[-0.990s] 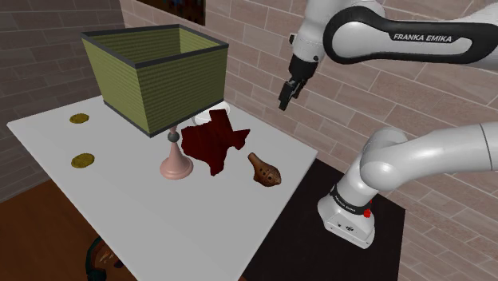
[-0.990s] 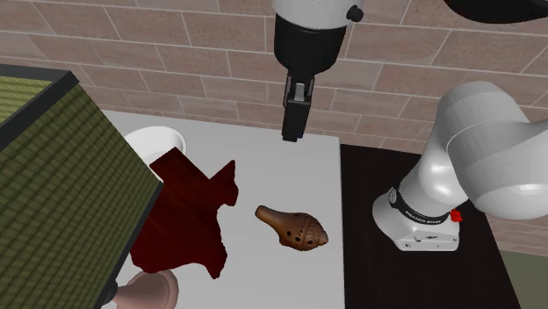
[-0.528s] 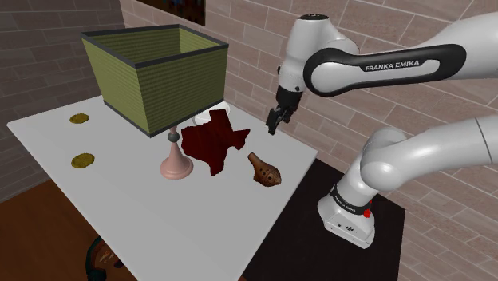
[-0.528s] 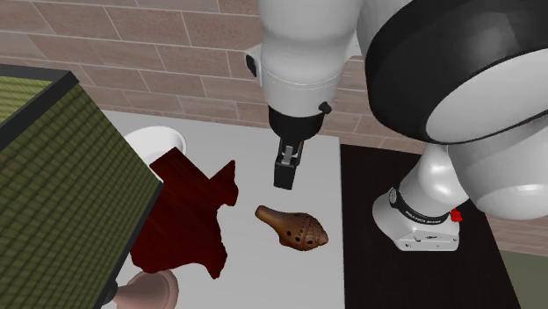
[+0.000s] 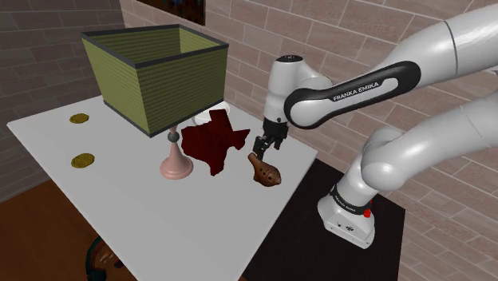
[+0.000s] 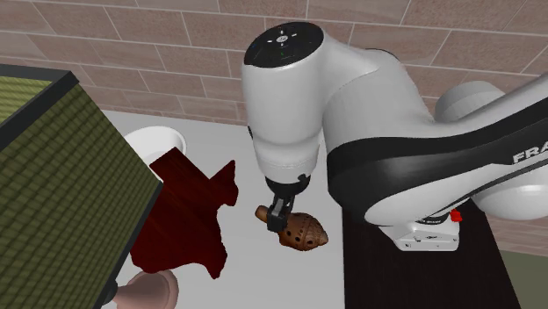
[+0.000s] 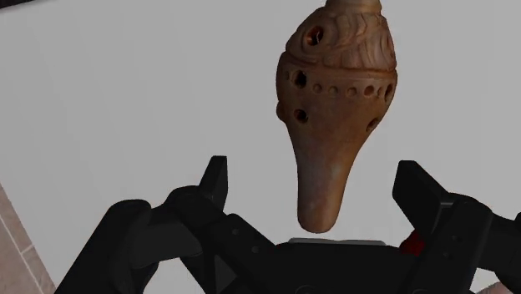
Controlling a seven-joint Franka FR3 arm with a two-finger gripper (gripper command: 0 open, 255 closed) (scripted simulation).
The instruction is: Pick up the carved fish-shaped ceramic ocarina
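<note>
I see the fingers point(image 7: 214, 179) spread wide, one on each side of the ocarina's point(image 7: 334, 125) narrow end. There is a gap on both sides, so nothing is clasped. In the shoulder view the fingers point(image 5: 260, 146) hang low over that thin end, and from the second exterior view they point(image 6: 279, 211) sit right at it, with the white wrist upright above them.

The ocarina point(image 5: 265, 171) is brown and carved, with a row of small holes and a few larger ones across its swollen body. It lies flat on the white counter point(image 5: 144, 207), close to the edge that faces the stand point(image 5: 303, 239), with its fat end point(image 6: 303, 233) pointing away from the fingers.

Just beside it, toward the shoulder view's left, lies a flat dark red piece point(image 5: 212, 142) with a ragged outline. Past that stands a lamp with a pink foot point(image 5: 175, 166) and a square olive-green shade point(image 5: 156, 72). A white dish point(image 6: 156, 140) sits behind the red piece, near the wall. Two small gold discs point(image 5: 79, 118) point(image 5: 82, 160) lie well apart from all this, at the counter's far left in the shoulder view.

A brick wall point(image 5: 263, 32) runs behind the counter, and the floor point(image 5: 32, 215) below it looks like brown wood.
</note>
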